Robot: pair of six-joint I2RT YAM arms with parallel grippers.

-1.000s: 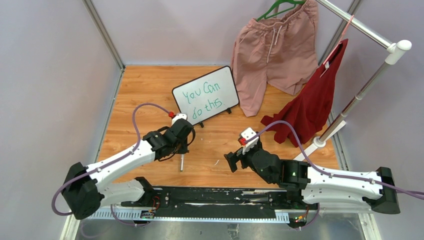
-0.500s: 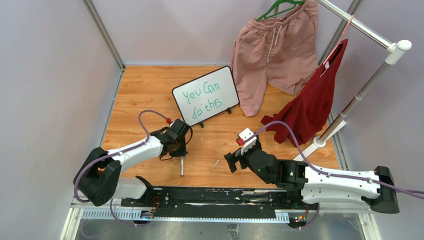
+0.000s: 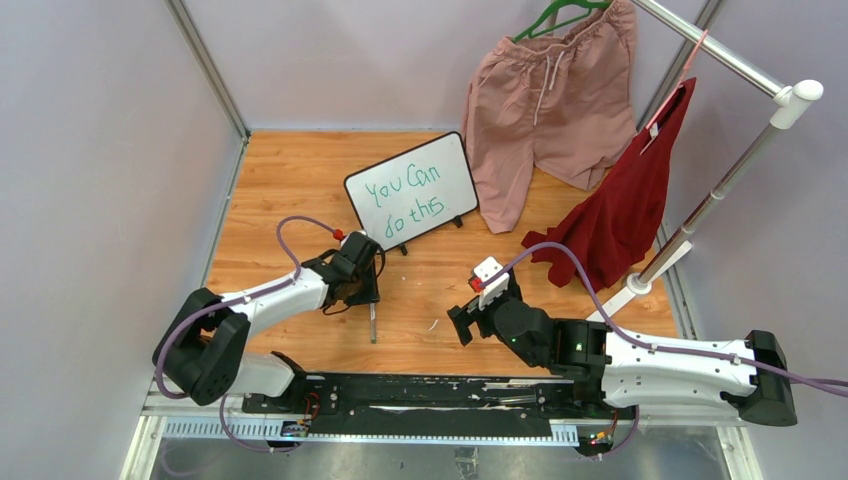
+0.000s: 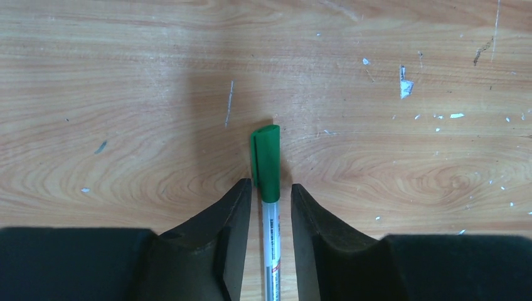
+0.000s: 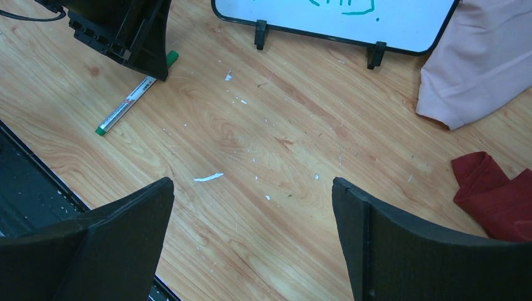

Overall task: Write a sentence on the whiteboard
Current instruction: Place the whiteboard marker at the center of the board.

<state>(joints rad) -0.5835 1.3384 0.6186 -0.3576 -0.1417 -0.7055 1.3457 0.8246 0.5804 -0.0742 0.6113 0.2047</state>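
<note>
The whiteboard [image 3: 412, 190] stands tilted on its black feet at the back middle of the wooden table. The sentence [image 3: 404, 196], "You Can do this", is on it in green over two lines. The board's lower edge shows in the right wrist view [image 5: 389, 22]. A green-capped marker [image 3: 372, 325] lies flat on the table. My left gripper [image 3: 366, 292] is low over its cap end. In the left wrist view the marker [image 4: 268, 163] lies between the fingers [image 4: 237, 213] with a thin gap on each side. My right gripper [image 3: 462, 325] is open wide and empty [image 5: 251, 182].
Pink shorts [image 3: 545, 100] and a red garment [image 3: 620, 200] hang from a rack [image 3: 720, 190] at the back right. The red cloth reaches the table [image 5: 495, 194]. White scraps [image 5: 207, 178] dot the wood. A black rail [image 3: 430, 390] runs along the near edge.
My left arm has dropped lower. The marker has shifted slightly right on the table. My right arm has barely moved.
</note>
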